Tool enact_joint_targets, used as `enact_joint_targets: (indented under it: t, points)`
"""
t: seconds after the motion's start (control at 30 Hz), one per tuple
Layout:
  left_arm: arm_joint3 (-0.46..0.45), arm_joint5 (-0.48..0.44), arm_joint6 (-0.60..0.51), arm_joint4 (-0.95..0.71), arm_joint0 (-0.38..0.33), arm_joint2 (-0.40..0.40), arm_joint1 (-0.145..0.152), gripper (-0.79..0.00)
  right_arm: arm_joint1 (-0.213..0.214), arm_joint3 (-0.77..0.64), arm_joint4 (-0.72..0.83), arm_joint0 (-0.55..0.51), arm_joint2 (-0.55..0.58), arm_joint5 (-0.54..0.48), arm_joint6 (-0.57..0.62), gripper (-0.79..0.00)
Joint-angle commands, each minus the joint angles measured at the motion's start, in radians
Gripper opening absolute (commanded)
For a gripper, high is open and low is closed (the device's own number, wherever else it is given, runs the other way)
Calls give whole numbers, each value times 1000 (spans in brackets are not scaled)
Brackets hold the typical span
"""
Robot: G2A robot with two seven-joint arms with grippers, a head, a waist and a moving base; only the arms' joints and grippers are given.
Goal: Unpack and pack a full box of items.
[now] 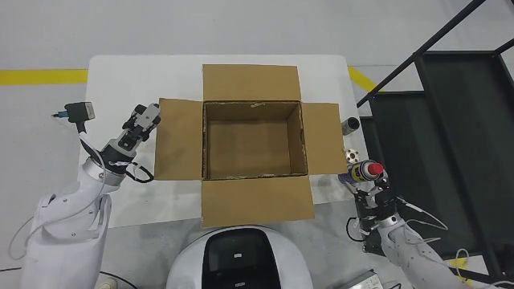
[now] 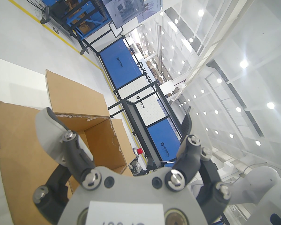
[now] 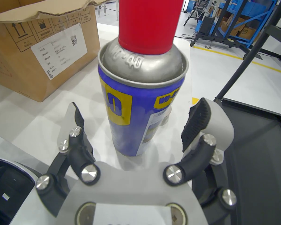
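Spray can (image 3: 141, 94) upright, long axis vertical, inside spread right tool (image 3: 137, 110).

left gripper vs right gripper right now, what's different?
The left gripper is empty; the right gripper straddles the upright spray can without visibly touching it. The left gripper sits by the left flap of the box; the right gripper is at the right edge of the table, away from the box. Shared: both are open.

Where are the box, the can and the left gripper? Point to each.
box (image 1: 250, 83): top view, far flap.
can (image 3: 140, 104): right wrist view, blue body.
left gripper (image 2: 117, 115): left wrist view, gap between fingertips.
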Motion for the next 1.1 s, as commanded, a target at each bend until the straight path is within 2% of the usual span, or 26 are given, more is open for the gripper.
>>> enact_joint_targets:
  t: [0.0, 0.03, 0.07, 0.1, 0.13, 0.17, 0.57, 0.7, 0.87, 1.07]
  points:
    - [0, 0, 0, 0, 0, 0, 0, 0, -7, 9, 4, 11, -5, -1, 5, 0]
    - [0, 0, 0, 0, 0, 0, 0, 0, -10, 13, 2, 15, -8, -3, 5, 0]
    - [0, 0, 0, 0, 0, 0, 0, 0, -13, 17, -1, 19, -12, -8, 2, -95]
    - [0, 0, 0, 0, 0, 0, 0, 0, -16, 24, -2, 23, -14, -11, -1, -422]
    - [0, 0, 0, 0, 0, 0, 0, 0, -18, 30, -4, 26, -16, -13, -5, -579]
    - [0, 0, 0, 0, 0, 0, 0, 0, -21, 35, -6, 29, -18, -16, -8, -785]
    - [0, 0, 0, 0, 0, 0, 0, 0, -44, 87, 0, 63, -21, -40, -33, -785]
    - [0, 0, 0, 0, 0, 0, 0, 0, -42, 94, -11, 54, -14, -74, -87, -785]
    - [0, 0, 0, 0, 0, 0, 0, 0, -14, 80, -65, 16, 19, -75, -193, -785]
    - [0, 0, 0, 0, 0, 0, 0, 0, 37, -70, -115, -62, 108, -10, -255, -785]
